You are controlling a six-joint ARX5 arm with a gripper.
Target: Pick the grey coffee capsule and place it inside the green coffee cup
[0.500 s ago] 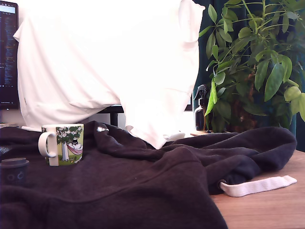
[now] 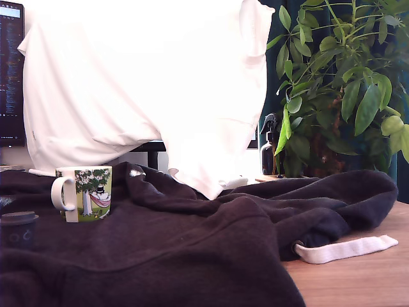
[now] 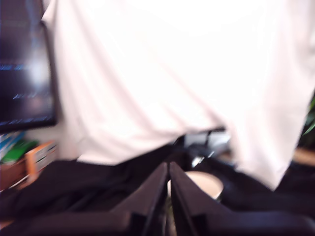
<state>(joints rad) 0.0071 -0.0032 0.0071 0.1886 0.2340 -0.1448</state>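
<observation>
We see a dark charcoal fleece cloth (image 2: 172,249) spread over a wooden table (image 2: 358,275). On it, at about nine o'clock in the exterior view, stands the green-printed ceramic coffee cup (image 2: 85,193) with a white handle. The small dark blue-grey coffee capsule (image 2: 18,229) sits near it, at the cup's seven o'clock, untouched. In the blurred wrist view, our black gripper (image 3: 168,178) has its fingers pressed together, empty, with the cup's pale rim (image 3: 202,183) just behind them.
</observation>
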